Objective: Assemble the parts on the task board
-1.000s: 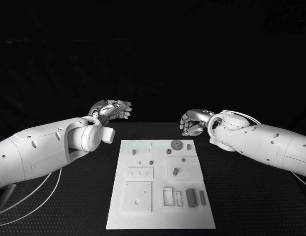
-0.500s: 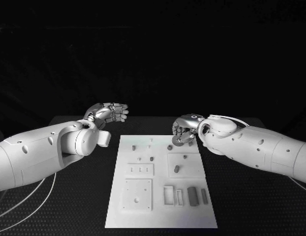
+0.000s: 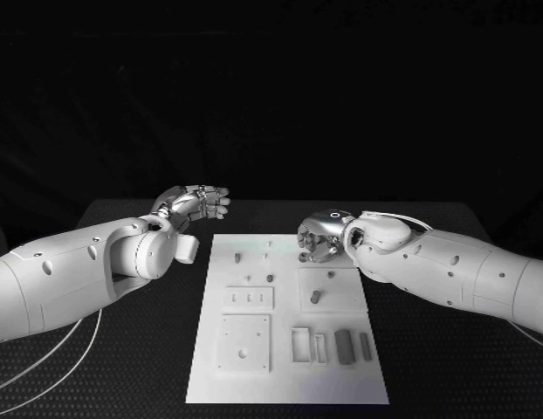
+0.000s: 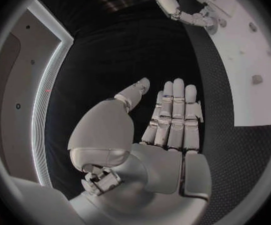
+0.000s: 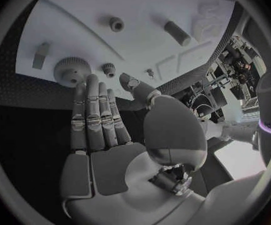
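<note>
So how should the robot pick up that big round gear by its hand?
Probably by its toothed rim, coming down from above. The big gear lies flat on the board, so only its rim and top are free, and the teeth give the fingertips something to catch. The right hand is open with its fingertips almost at it, so it seems the handier one.

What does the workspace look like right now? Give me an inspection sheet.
Surface: black textured table, the flat white task board at its middle.
Job's things: small grey parts on the board, among them a large toothed grey gear, a small gear and a grey cylinder.
Clutter: nothing seen.
Hands: left hand open over bare table beside the board; right hand open, fingertips close to the large gear, contact unclear.
Cables: thin white cable below the left arm.
Surroundings: dark backdrop.
</note>
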You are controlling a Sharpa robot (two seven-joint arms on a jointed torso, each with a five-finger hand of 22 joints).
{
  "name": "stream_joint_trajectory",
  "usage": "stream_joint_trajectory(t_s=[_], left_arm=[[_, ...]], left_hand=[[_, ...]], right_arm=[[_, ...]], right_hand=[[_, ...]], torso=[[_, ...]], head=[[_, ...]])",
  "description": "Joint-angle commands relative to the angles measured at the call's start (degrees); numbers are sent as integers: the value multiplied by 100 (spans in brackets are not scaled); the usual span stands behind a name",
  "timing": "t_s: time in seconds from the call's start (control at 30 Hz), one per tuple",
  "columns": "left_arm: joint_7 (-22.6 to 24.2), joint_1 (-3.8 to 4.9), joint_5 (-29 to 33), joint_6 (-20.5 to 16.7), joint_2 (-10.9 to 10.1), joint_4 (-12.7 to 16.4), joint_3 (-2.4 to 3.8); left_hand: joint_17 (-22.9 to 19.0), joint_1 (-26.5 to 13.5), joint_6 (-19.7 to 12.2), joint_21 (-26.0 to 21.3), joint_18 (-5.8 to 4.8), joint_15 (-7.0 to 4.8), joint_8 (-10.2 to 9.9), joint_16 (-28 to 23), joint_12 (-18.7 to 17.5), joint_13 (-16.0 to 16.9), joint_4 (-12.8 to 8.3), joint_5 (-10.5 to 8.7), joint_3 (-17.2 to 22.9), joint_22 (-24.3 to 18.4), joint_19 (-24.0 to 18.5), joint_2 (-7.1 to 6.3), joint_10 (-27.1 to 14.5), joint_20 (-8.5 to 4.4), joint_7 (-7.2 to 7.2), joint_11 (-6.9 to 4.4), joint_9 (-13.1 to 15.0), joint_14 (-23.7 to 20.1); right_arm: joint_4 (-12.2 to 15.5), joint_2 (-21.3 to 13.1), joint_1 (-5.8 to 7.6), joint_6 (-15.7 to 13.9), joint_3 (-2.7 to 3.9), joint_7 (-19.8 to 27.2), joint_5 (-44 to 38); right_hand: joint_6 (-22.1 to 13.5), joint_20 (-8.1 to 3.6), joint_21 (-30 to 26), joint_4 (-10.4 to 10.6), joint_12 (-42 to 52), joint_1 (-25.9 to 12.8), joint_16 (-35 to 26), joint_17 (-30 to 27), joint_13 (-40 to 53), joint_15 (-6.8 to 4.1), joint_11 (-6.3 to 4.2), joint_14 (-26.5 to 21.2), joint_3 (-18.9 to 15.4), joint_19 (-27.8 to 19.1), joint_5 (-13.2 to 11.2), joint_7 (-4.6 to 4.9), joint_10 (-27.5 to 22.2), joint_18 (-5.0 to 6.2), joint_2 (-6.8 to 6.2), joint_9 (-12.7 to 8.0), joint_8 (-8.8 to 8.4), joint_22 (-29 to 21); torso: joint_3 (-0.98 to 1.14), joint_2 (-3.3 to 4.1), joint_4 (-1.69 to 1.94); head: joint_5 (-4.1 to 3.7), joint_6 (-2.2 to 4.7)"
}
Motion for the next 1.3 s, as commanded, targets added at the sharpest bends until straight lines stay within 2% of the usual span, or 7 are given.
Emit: stream_joint_trajectory(t_s=[0.03, 0.17, 0.37, 0.63, 0.97, 1.3], left_arm=[[22, 2, 27, 110, 1, 4, 5], [-2, 3, 27, 116, -3, 8, 5], [-4, 3, 26, 144, -13, 39, 5], [-14, 3, 26, 162, -7, 0, 5], [-20, 3, 26, 180, 5, 15, 5], [-22, 3, 26, 183, -16, 48, 5]], left_hand=[[8, -63, -23, 35, 60, 10, -16, 11, -29, -9, -17, -15, 6, 139, -33, 17, -27, 13, -10, 5, -9, -9], [10, -69, -24, 38, 61, 11, -16, 10, -32, -9, -16, -15, 7, 139, -36, 17, -28, 14, -10, 5, -9, -11], [16, -59, -24, 51, 66, 11, -18, 2, -45, -11, -40, -10, 28, 137, -51, 18, -37, 14, -10, -6, -11, -24], [18, -67, -24, 57, 64, 14, -18, -5, -54, -11, -45, -11, 33, 136, -62, 21, -41, 18, -15, -13, -12, -35], [23, -90, -25, 64, 63, 17, -19, -9, -60, -11, -40, -14, 34, 135, -69, 24, -43, 22, -19, -17, -13, -38], [25, -100, -26, 68, 63, 18, -20, -10, -64, -11, -38, -16, 35, 134, -73, 25, -45, 23, -21, -19, -14, -39]], right_arm=[[110, -2, 0, 19, 1, -1, -221], [46, 56, 0, -8, -1, -12, -297], [-51, 65, 0, -99, -16, -16, -402], [74, 41, 0, -119, -17, -55, -508], [-62, 115, -1, -83, -38, -64, -552], [-155, 202, -42, -67, -67, -144, -671]], right_hand=[[33, -8, 30, -2, -26, 9, -22, 20, 4, 6, -14, 54, -34, 54, -32, 9, 49, 77, -20, 6, -37, 9], [38, -28, 43, -2, -31, 15, -26, 57, 8, -9, -21, 110, -29, 106, -51, 28, 71, 77, -18, 7, -48, 13], [40, -44, 48, -1, -38, 4, -46, 96, 12, -20, -29, 150, -29, 149, -18, 39, 94, 77, -33, 6, -63, 15], [45, -48, 41, 0, -47, 4, -69, 116, 11, -20, -29, 156, -24, 156, -59, 47, 95, 77, -58, 7, -70, 13], [29, -49, 27, -1, -73, 16, -105, 145, 0, -16, -16, 163, -5, 160, -105, 39, 62, 77, -78, 1, -93, 10], [29, -72, 71, 1, -74, 29, -149, 196, -6, -15, -14, 185, 12, 219, -207, 37, 53, 77, -67, -1, -113, 50]], torso=[[0, 48, -4], [6, 71, -13], [2, 104, 1], [-1, 135, 4], [-1, 157, 5], [3, 196, 37]], head=[[3, -5], [3, -10], [10, -18], [16, -2], [-1, -4], [-15, -6]])
